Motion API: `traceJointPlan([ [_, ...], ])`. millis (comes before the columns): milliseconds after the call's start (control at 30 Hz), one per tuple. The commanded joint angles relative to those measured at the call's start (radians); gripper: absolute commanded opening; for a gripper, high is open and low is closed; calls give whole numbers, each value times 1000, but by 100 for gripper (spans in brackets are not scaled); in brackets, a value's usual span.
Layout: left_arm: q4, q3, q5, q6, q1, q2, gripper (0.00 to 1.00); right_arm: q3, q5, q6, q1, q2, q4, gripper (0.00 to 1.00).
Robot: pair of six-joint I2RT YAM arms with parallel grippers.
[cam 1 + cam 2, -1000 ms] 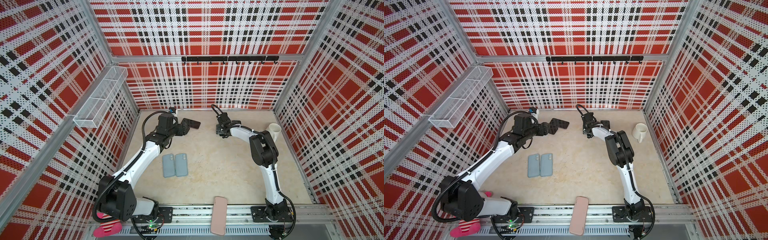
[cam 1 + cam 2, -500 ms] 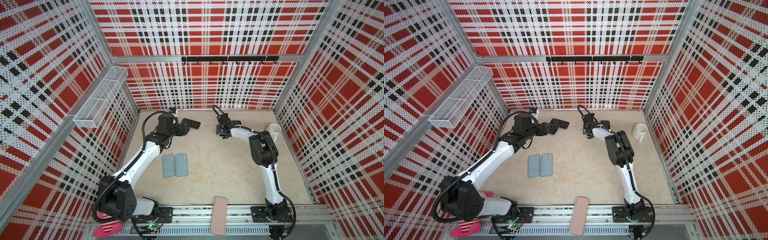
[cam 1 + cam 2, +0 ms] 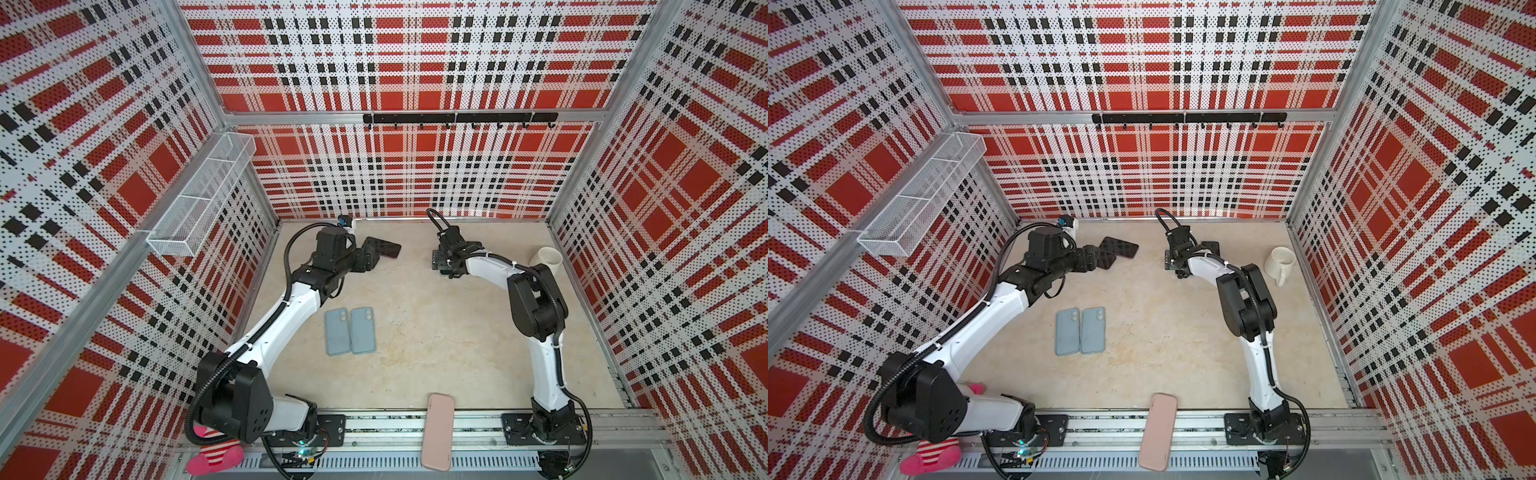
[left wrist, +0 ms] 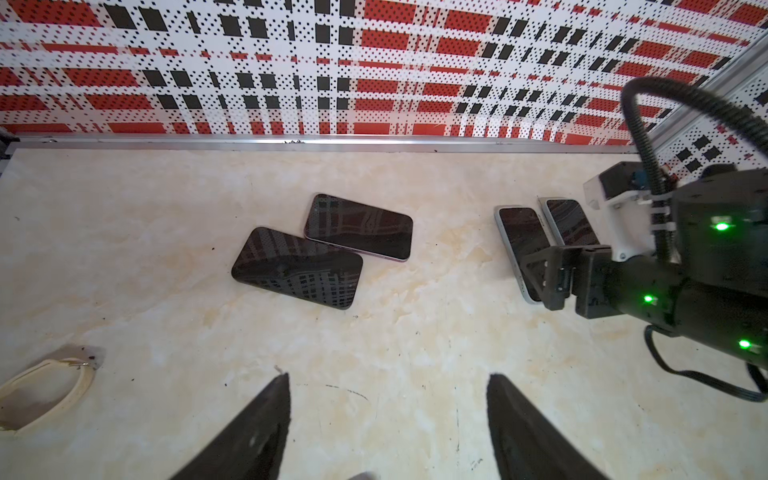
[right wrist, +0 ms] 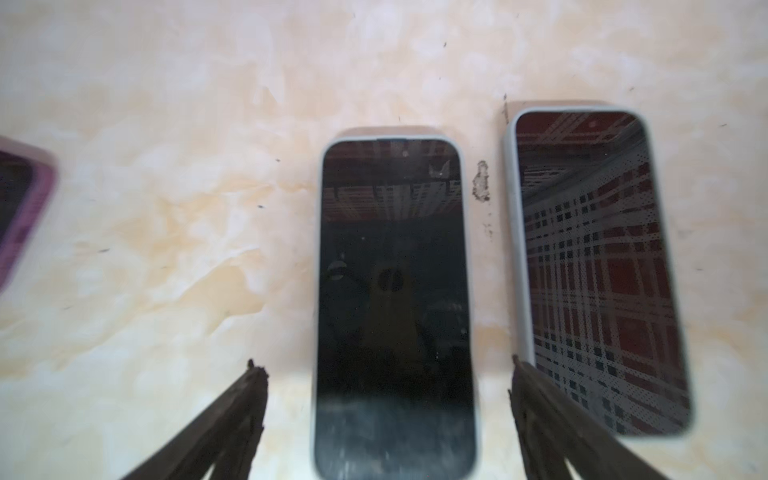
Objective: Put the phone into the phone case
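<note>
My right gripper [image 5: 384, 363] is open and straddles a light-rimmed phone [image 5: 395, 270] lying screen up, with a gap on each side. A second light-rimmed phone [image 5: 594, 270] lies beside it. In a top view this gripper [image 3: 440, 264] hangs at the back middle. My left gripper [image 4: 388, 376] is open and empty, a little short of two dark phones [image 4: 297, 268] [image 4: 359, 226], at the back left in a top view [image 3: 368, 262]. Two light blue phone cases [image 3: 336, 331] [image 3: 363, 330] lie side by side mid-table.
A pink case [image 3: 436, 432] rests on the front rail. A cream mug [image 3: 1281, 262] stands at the back right. A wire basket [image 3: 199, 195] hangs on the left wall. A cream ring-shaped thing [image 4: 45, 386] lies on the table in the left wrist view.
</note>
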Motion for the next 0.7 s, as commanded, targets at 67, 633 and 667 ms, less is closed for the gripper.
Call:
traceJointPlan([
  [67,7,-4,-2,19,9,20,76,-103,-37,-23,43,-228,8,100],
  [633,-335,-150,-18,26,-43,35,74,-767,-319,-102,55,-903,-56,97],
  [667,-350,-152,-45,16,-59,42,74,-785,-336,-98,54,-920,-63,95],
])
